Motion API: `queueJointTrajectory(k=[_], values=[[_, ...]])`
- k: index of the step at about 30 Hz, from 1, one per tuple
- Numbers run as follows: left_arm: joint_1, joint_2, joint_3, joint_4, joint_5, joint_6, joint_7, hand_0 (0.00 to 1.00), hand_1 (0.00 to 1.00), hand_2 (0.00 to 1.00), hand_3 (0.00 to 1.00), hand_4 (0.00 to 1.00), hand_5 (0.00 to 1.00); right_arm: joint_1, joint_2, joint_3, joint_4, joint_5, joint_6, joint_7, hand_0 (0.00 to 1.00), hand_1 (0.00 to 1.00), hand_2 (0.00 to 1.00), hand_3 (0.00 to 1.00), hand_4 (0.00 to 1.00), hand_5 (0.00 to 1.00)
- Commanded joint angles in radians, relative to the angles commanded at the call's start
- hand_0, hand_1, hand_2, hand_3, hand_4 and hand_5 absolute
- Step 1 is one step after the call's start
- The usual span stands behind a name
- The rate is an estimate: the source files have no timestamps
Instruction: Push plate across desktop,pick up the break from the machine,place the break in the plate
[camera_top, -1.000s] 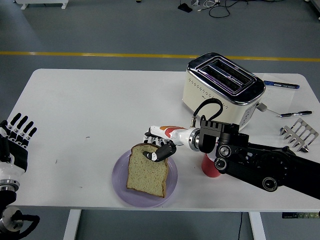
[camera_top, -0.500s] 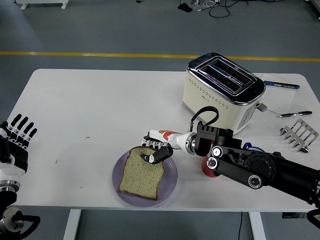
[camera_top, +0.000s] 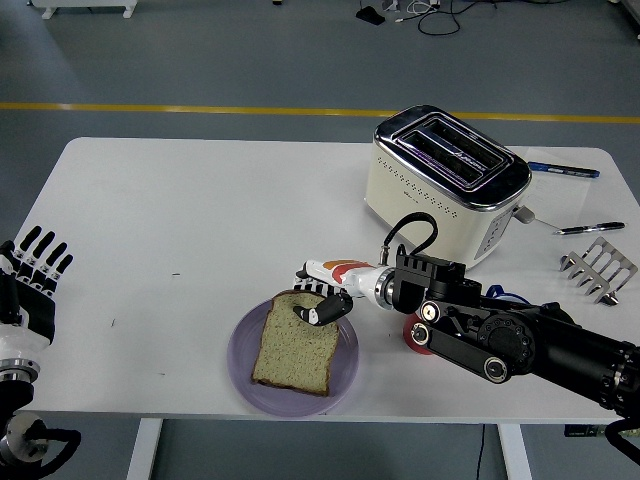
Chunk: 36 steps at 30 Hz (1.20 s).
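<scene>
The bread slice (camera_top: 295, 343) is laid flat on the purple plate (camera_top: 243, 368), its far edge pinched by the right hand (camera_top: 322, 306). If the hand is withdrawn before being opened, the slice could be dragged onto the worktop (camera_top: 190, 220)

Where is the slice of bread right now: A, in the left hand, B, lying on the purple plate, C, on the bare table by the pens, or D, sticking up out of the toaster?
B: the slice of bread lies flat on the purple plate, the right hand at its top edge.

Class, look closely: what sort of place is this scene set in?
Probably a robotics lab or workshop: grey floor with a yellow floor line, loose cables, and a cream toaster on a plain white table.
</scene>
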Motion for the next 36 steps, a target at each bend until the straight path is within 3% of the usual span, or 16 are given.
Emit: queueJointTrajectory(k=[5,6,12,13,20,24,26,30,31,36], values=[[0.0,0.0,-0.001,0.002,0.0,0.001,-0.002,0.802,0.802,0.846,0.8,0.509,0.998,-0.004,0.003,-0.009,-0.024,-0.042,-0.029,0.021,0.544,0.598,0.601,0.752,0.608,0.269],[0.0,-0.001,-0.001,0.002,0.0,0.001,-0.002,0.801,0.801,0.846,0.799,0.507,0.998,-0.004,0.005,-0.01,-0.03,-0.049,-0.042,0.028,0.652,0.675,0.683,0.838,0.677,0.317],[-0.001,-0.001,0.001,0.002,-0.001,0.002,-0.003,0.798,0.8,0.846,0.797,0.507,0.998,-0.004,0.006,-0.001,-0.04,-0.078,-0.104,0.058,0.652,0.675,0.683,0.838,0.677,0.317],[-0.001,-0.001,0.001,0.001,-0.001,0.002,-0.003,0.798,0.8,0.846,0.797,0.507,0.998,-0.005,0.005,0.003,-0.037,-0.08,-0.114,0.062,0.722,0.723,0.751,0.903,0.706,0.343],[0.001,-0.001,-0.001,-0.003,0.0,0.002,-0.004,0.798,0.8,0.846,0.797,0.505,0.998,-0.019,-0.018,0.068,0.024,-0.093,-0.19,0.083,0.724,0.725,0.753,0.901,0.716,0.355],[-0.001,0.0,-0.002,-0.006,0.0,0.003,-0.005,0.798,0.8,0.846,0.797,0.505,0.998,-0.038,-0.061,0.179,0.141,-0.092,-0.198,0.121,0.724,0.725,0.753,0.901,0.716,0.355],[-0.001,0.001,-0.003,-0.007,0.0,0.003,-0.006,0.798,0.8,0.846,0.797,0.504,0.998,-0.05,-0.084,0.241,0.207,-0.059,-0.19,0.143,0.72,0.717,0.742,0.842,0.687,0.356],[-0.002,0.0,-0.005,-0.008,0.0,0.004,-0.007,0.798,0.8,0.846,0.797,0.504,0.998,-0.097,-0.147,0.396,0.363,0.058,-0.158,0.197,0.72,0.717,0.742,0.842,0.687,0.356],[-0.001,0.0,-0.006,-0.008,0.0,0.004,-0.008,0.797,0.799,0.846,0.796,0.502,0.998,-0.115,-0.164,0.435,0.401,0.092,-0.148,0.211,0.702,0.697,0.721,0.797,0.647,0.356],[0.001,0.002,-0.009,-0.009,-0.001,0.007,-0.01,0.797,0.799,0.846,0.796,0.502,0.998,-0.196,-0.233,0.636,0.555,0.286,-0.103,0.253,0.702,0.697,0.721,0.797,0.647,0.356]])
